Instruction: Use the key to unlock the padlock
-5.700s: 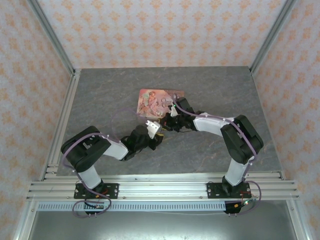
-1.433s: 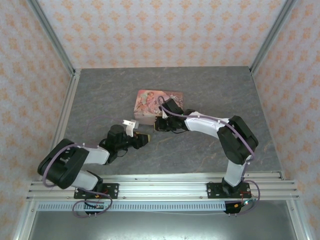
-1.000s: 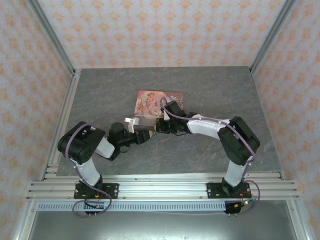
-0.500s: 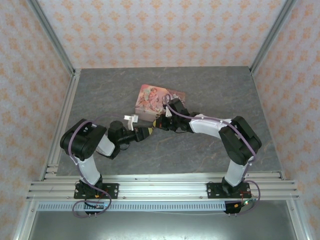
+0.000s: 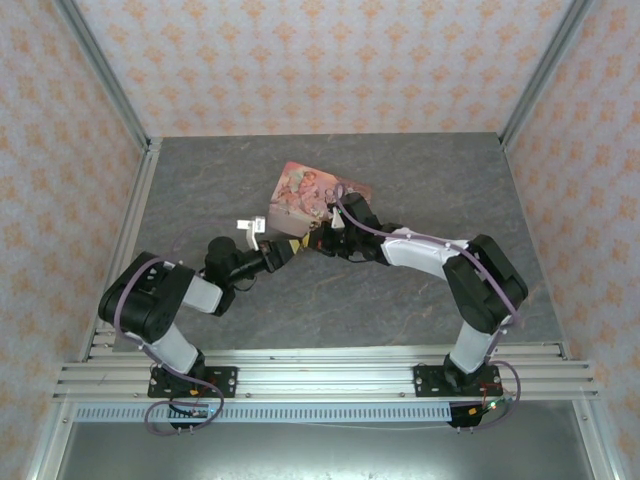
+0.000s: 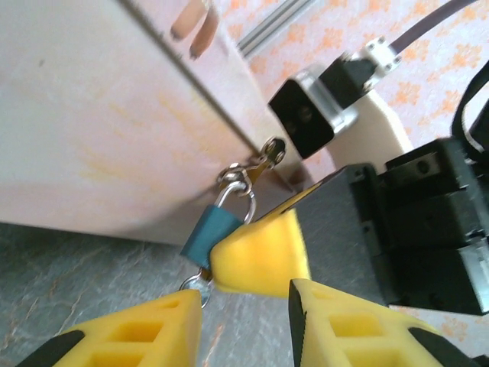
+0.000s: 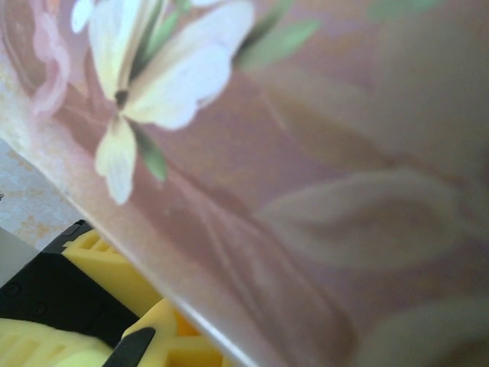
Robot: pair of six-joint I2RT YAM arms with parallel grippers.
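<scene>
Teal padlock [image 6: 212,233] hangs mid-frame off the pink tin [image 6: 92,138], key [image 6: 195,284] just under it, light and swingy (pinch the body, not the thin shackle), left gripper [image 6: 246,325] fingers apart, right gripper [image 5: 323,240] grip unclear.

Walls: pale wallpaper [image 5: 320,60] with repeating orange floral motifs on three sides | Floor: grey, marbled, stone-look tabletop [image 5: 420,170] | Frame: silver aluminium posts [image 5: 100,70] in the corners, slotted rails [image 5: 320,372] along the near edge | Light: soft, even
</scene>
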